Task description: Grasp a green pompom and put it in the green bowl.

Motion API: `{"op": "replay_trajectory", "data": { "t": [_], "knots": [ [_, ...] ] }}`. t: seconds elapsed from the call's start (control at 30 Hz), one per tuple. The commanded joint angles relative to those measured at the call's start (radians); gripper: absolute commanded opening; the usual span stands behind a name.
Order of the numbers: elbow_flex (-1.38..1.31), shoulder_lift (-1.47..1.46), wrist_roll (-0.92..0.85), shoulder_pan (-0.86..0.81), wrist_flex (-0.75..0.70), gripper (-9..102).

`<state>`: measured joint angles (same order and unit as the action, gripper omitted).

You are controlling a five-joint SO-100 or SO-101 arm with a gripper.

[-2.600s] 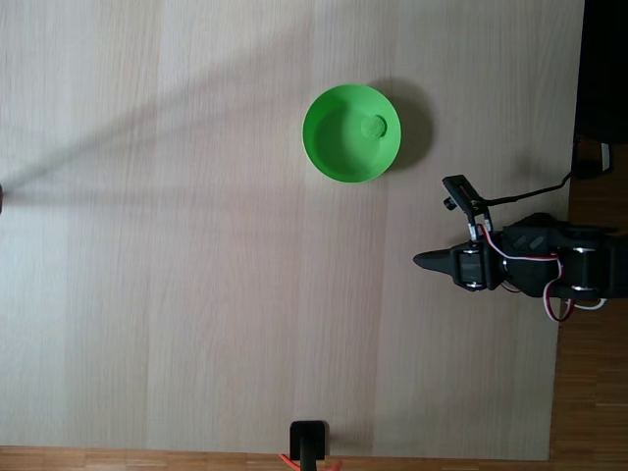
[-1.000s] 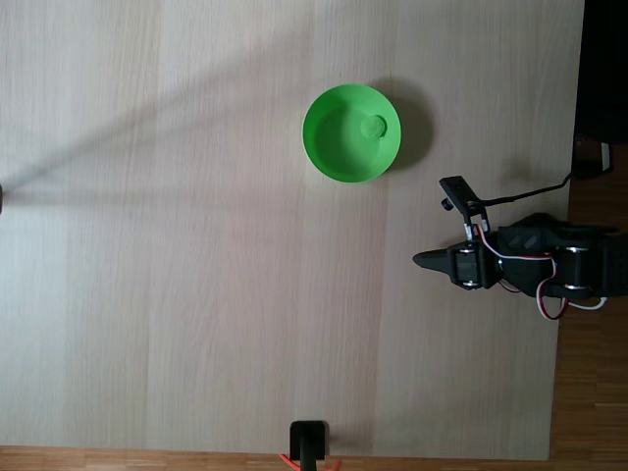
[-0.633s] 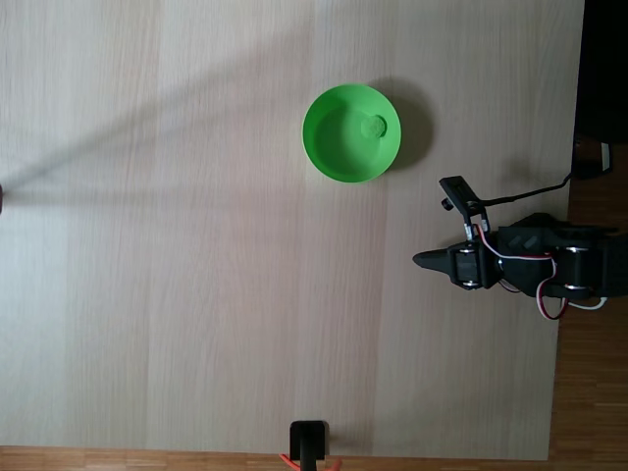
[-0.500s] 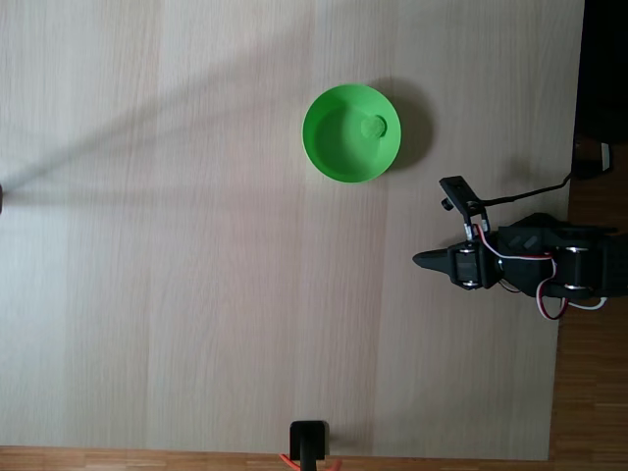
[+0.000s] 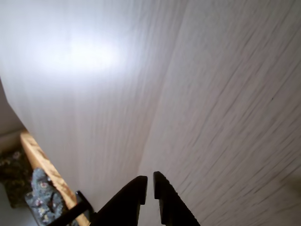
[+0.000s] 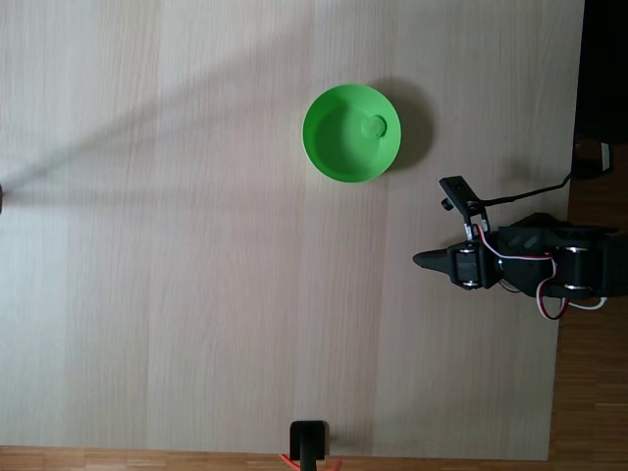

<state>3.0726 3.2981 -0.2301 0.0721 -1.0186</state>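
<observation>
Fingers (image 5: 148, 181) nearly together above pale wooden table (image 6: 196, 294).

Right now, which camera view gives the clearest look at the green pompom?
The fixed view. It looks straight down into the green bowl, where the green pompom sits against the inner wall on the right side. The wrist view faces bare table past the shut hand, away from the bowl.

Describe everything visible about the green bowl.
In the fixed view, the green bowl is round, bright green and smooth, like plastic. It stands upright and open on the pale wooden table, up and left of the folded arm, casting a shadow to its right. The green pompom lies inside near the right wall. Nothing else touches it.
</observation>
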Motion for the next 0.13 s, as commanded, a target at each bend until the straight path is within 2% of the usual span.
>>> {"op": "replay_trajectory", "data": {
  "t": [0.0,0.1],
  "knots": [
    [-0.012,0.051,0.005,-0.003,0.000,0],
    [-0.012,0.051,0.005,-0.003,0.000,0]
  ]
}}
